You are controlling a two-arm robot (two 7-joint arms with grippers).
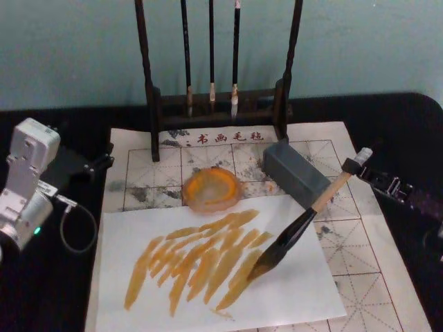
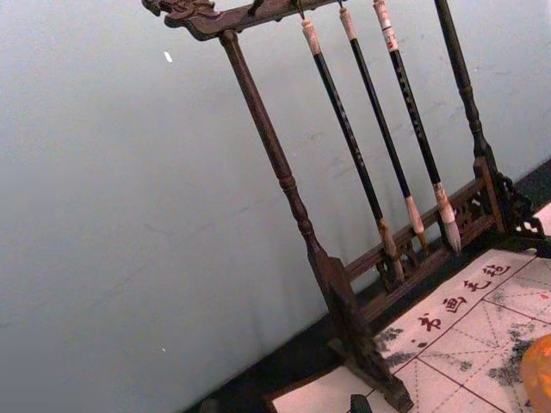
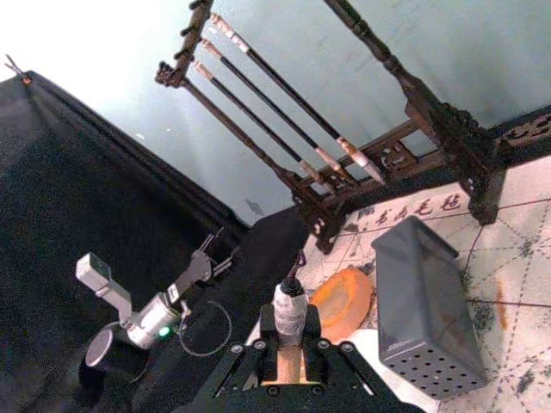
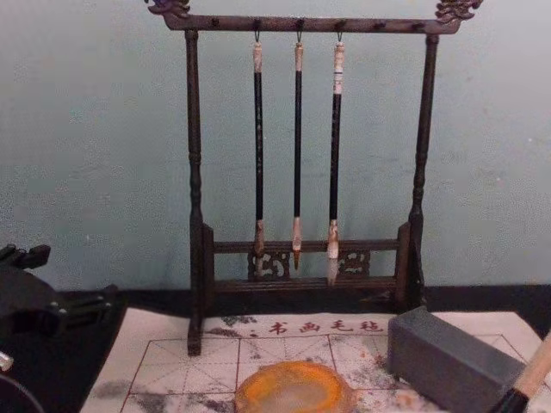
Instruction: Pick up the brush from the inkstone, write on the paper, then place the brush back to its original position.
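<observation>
The brush (image 1: pixel 304 223) slants down to the left, and its dark tip rests on a plain white sheet (image 1: pixel 291 290) beside several orange strokes. My right gripper (image 1: pixel 357 164) is shut on the top of the tan handle (image 3: pixel 289 303), at the right of the table. The white sheet lies on the paper (image 1: pixel 360 242) with the red grid. Just behind the sheet stands the orange-rimmed inkstone (image 1: pixel 211 188), with nothing on it (image 4: pixel 293 389). Off the paper's left edge, my left gripper (image 1: pixel 105 156) is held still above the black cloth, open and holding nothing.
A grey rectangular block (image 1: pixel 296 173) lies on the paper between the inkstone and my right gripper. A dark wooden rack (image 1: pixel 154 104) stands at the back with three thin brushes (image 4: pixel 297 155) hanging from it. A cable loops beside my left arm (image 1: pixel 28 187).
</observation>
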